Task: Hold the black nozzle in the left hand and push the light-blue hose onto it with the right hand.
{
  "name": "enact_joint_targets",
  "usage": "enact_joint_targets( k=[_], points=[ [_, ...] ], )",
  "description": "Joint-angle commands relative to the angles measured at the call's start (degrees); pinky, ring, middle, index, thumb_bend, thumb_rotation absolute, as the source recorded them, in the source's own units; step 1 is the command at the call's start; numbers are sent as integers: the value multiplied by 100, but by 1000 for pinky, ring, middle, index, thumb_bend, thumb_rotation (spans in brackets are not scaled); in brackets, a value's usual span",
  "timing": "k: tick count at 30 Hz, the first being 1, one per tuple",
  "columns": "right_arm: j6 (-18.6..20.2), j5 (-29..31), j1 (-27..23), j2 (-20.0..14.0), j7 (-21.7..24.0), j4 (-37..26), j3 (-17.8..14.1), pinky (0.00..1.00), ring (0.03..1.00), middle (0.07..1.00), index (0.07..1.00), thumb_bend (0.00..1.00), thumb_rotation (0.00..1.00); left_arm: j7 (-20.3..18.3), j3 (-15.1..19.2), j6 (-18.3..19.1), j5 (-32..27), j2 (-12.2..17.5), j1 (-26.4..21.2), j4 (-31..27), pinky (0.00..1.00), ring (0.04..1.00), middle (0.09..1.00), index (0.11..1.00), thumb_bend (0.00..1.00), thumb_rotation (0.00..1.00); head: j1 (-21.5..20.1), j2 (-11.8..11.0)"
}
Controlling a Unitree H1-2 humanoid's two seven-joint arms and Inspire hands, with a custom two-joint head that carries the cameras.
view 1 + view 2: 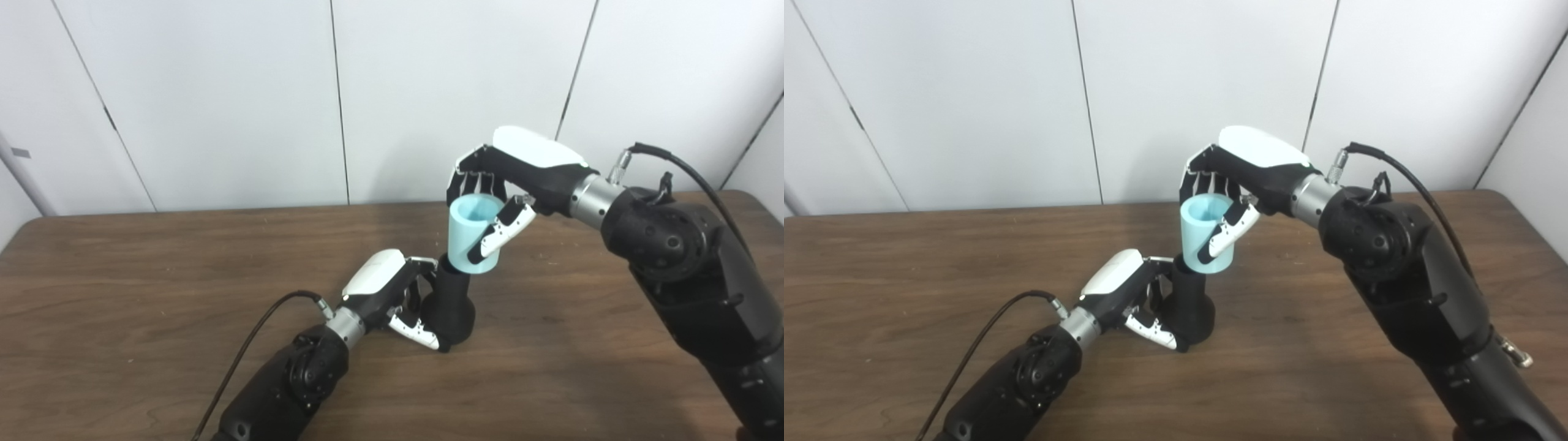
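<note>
The black nozzle (452, 306) stands upright on the brown table (122, 275), wide base down and narrow neck up. My left hand (392, 294) is shut on its base from the left side. The light-blue hose (473, 233), a short open tube, is held tilted by the top of the nozzle's neck, off to the right, its lower rim not yet around the neck tip. My right hand (508, 177) is shut on the hose from above and behind, thumb across its front. In the right eye view the hose (1205, 233) overlaps the nozzle (1189, 306) the same way.
A white panelled wall (245, 92) rises behind the table's far edge. A black cable (245, 355) runs along my left forearm and another (686, 165) loops over my right wrist. The table's right corner (759, 199) is rounded.
</note>
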Motion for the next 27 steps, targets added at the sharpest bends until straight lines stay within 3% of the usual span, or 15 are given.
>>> enact_joint_targets(
  k=[1,7,9,12,16,27],
  points=[
    [-26,-11,-365,-50,-59,-167,-101,342,399,471,520,517,0,-435,-177,400,309,164,365,375,521,457,473,500,524,0,-6,11],
    [-121,6,-390,-7,-124,-182,-152,281,382,436,524,515,0,-426,-175,392,303,144,358,396,449,459,478,497,524,0,6,19],
    [-135,-3,-379,19,-154,-193,-160,250,418,474,492,520,0,-434,-176,401,303,140,359,384,427,458,479,496,524,0,4,19],
    [-128,-18,-378,51,-174,-202,-168,268,386,433,518,516,0,-445,-175,412,299,134,357,376,393,455,475,499,524,0,4,19],
    [-76,-16,-424,92,-170,-204,-192,333,398,442,525,517,0,-460,-169,417,287,132,352,366,412,455,472,501,524,0,-8,38],
    [-125,-84,-214,194,-192,-183,-149,357,407,477,517,518,0,-507,-143,407,255,191,366,316,433,454,468,504,524,0,-49,100]
  ],
)
